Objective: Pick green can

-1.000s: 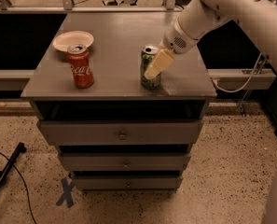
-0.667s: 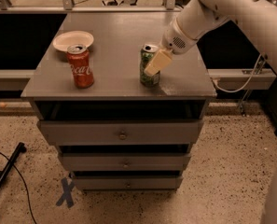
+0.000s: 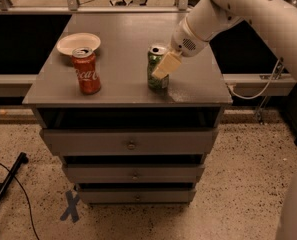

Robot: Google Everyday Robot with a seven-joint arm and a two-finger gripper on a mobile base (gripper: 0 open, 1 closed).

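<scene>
The tool (image 3: 164, 68), scarcely moved in the last second, sits against the upright green can (image 3: 155, 81), right of centre on the bench (image 3: 118, 59); whether it is clamped I cannot tell, so lifting probably awaits.

Smooth white arm (image 3: 248, 6), perforated wrist patch (image 3: 188, 44), ending in a cream claw (image 3: 164, 67) at the green can (image 3: 158, 82).

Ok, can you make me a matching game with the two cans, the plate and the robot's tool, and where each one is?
Things
1. red Coca-Cola drink can
2. green aluminium drink can
3. white round plate
4. cream-coloured tool

Places
A. back left of the grey table top
B. at the green can, reaching in from the right
C. front left, just in front of the plate
D. front middle

Pairs: 1-C, 2-D, 3-A, 4-B
</scene>
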